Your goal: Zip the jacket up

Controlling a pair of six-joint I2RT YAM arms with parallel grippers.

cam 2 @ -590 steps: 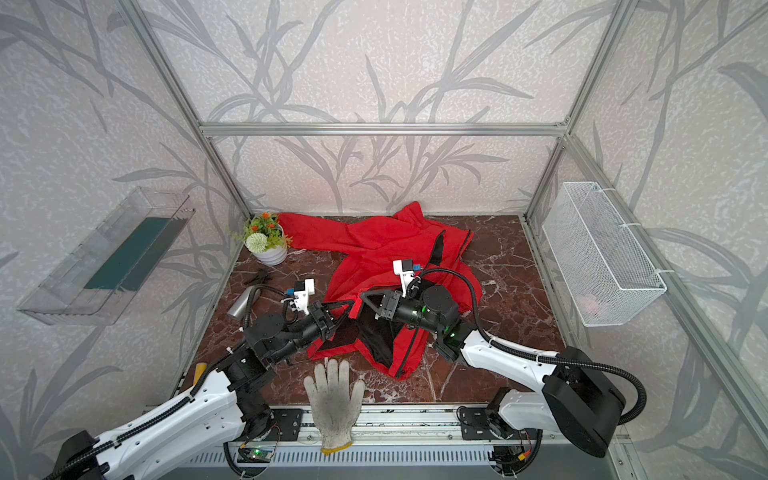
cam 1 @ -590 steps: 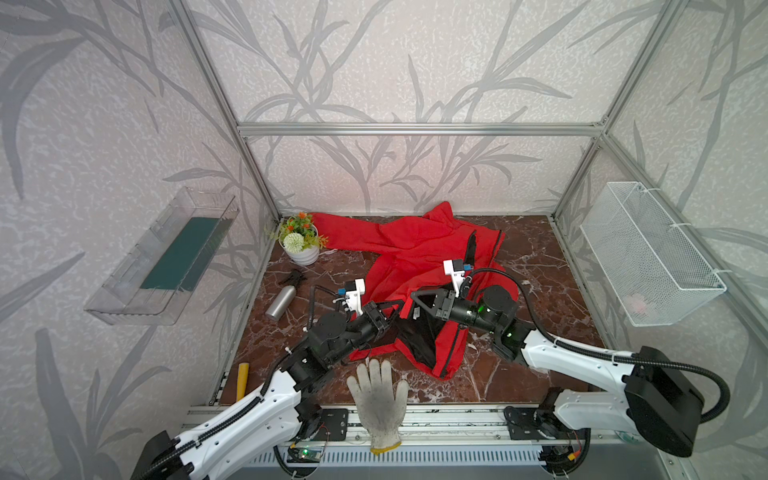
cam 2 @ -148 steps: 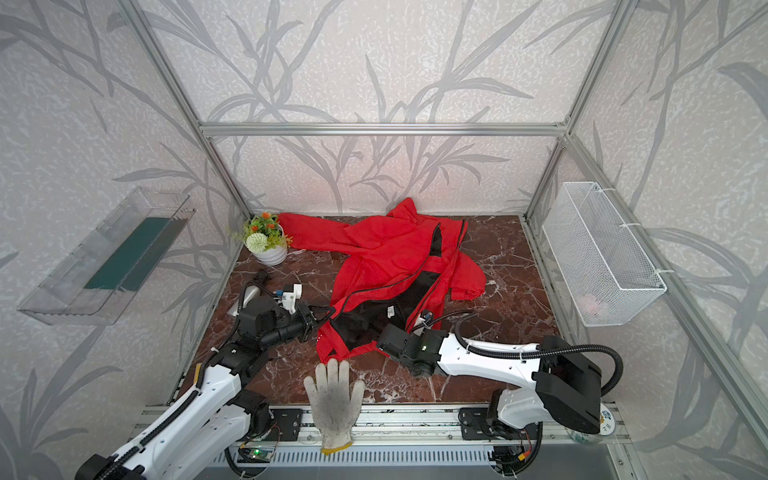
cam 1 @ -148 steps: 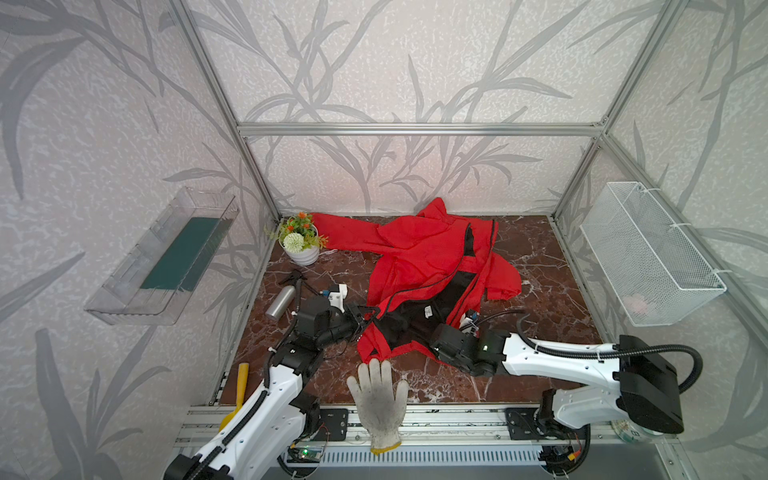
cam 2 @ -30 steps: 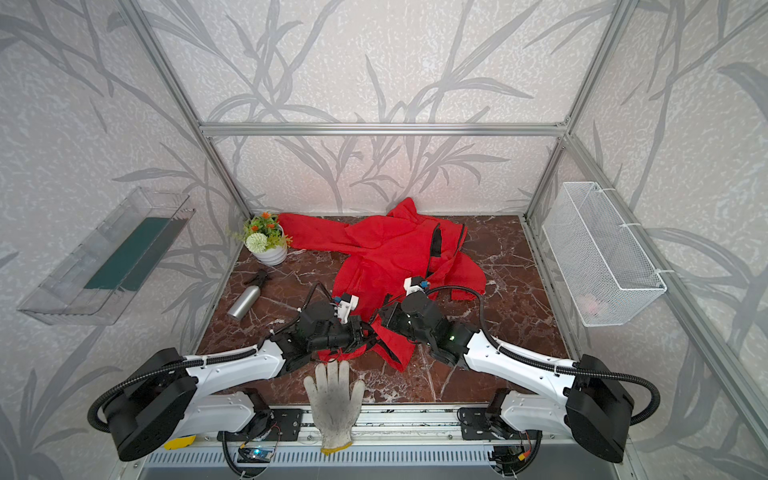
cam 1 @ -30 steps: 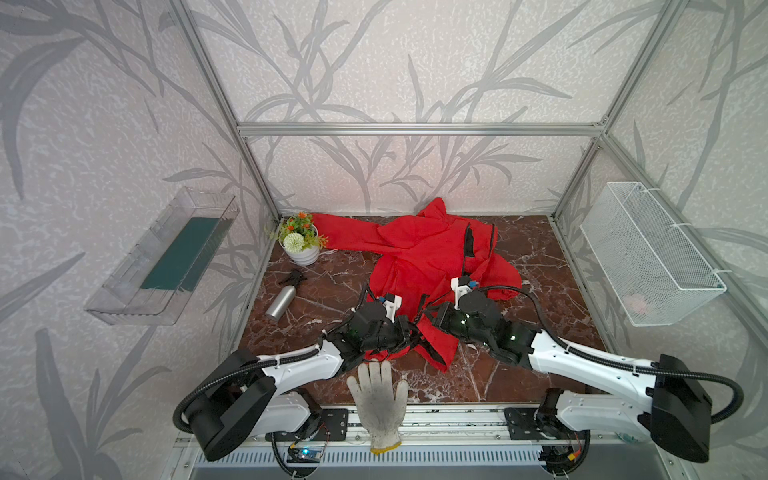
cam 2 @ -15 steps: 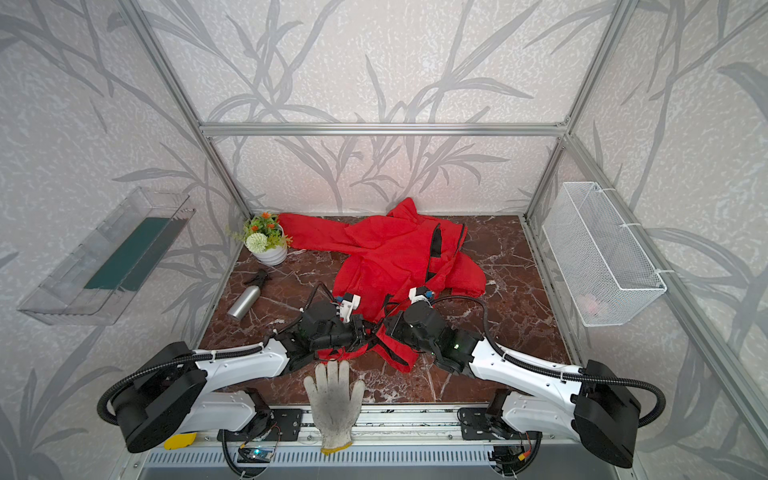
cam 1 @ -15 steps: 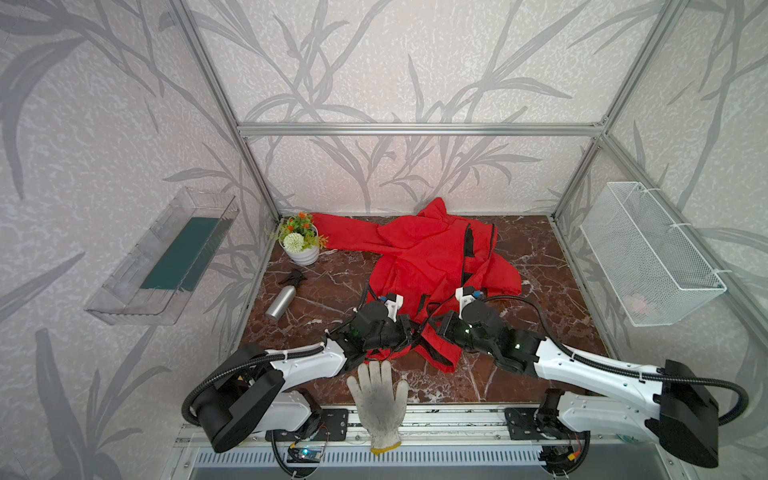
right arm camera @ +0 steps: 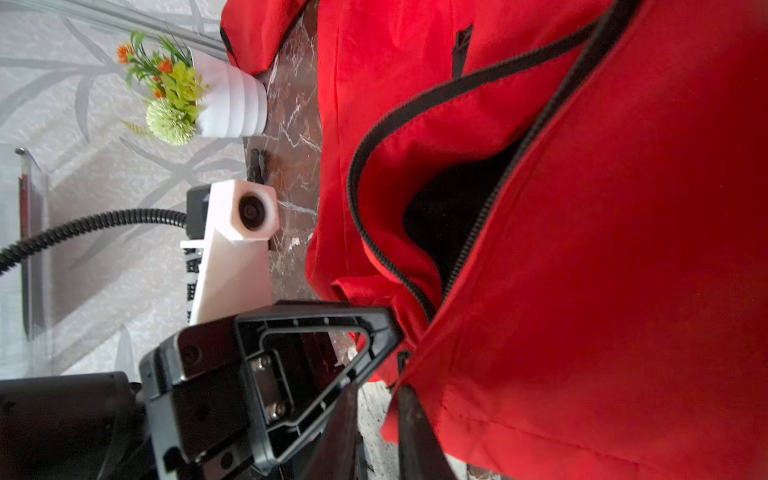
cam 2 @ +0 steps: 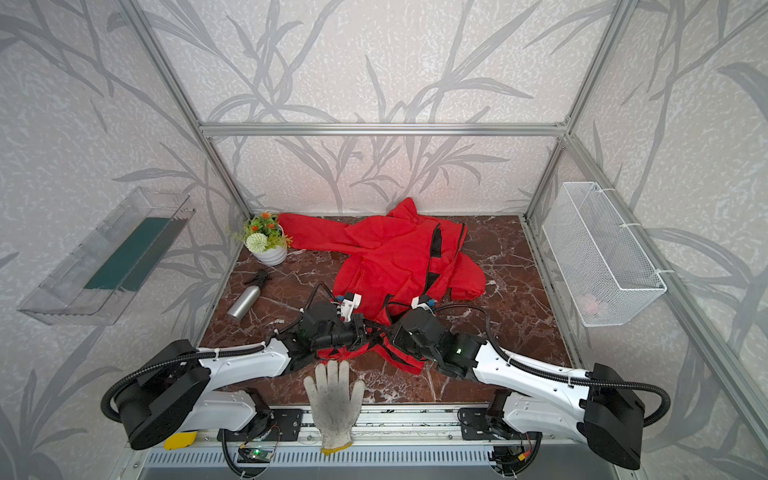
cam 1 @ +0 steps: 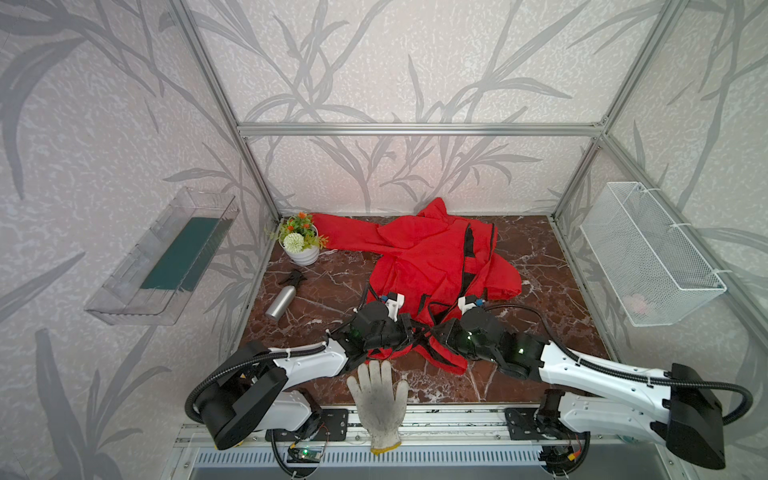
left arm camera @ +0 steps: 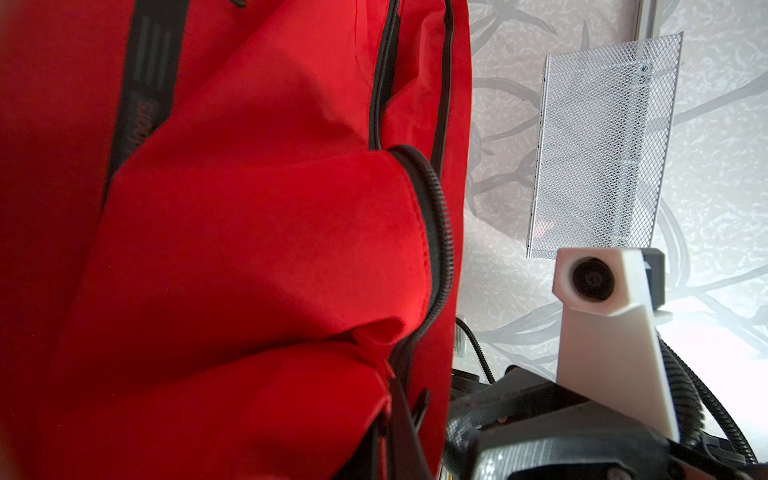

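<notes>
The red jacket [cam 1: 428,257] [cam 2: 395,257] lies crumpled on the marble floor, and both grippers meet at its near hem. My left gripper [cam 1: 409,332] [left arm camera: 399,411] is shut on the jacket's lower front edge, by the black zipper tape [left arm camera: 440,216]. My right gripper [cam 1: 432,332] [right arm camera: 376,411] faces it. Its jaws stand slightly open, with the white work glove showing between them and the red hem [right arm camera: 415,374] resting against one finger. In the right wrist view the two zipper halves stand apart over the black lining [right arm camera: 449,216].
A white work glove [cam 1: 378,399] lies at the front edge just below the grippers. A metal spray bottle [cam 1: 280,301] lies and a flower pot [cam 1: 301,245] stands at the left. A wire basket [cam 1: 648,257] hangs on the right wall, a clear tray [cam 1: 166,257] on the left wall.
The right gripper's jaws have parted from shut and let the hem go. Both arms have barely shifted, and the left grip is unchanged.
</notes>
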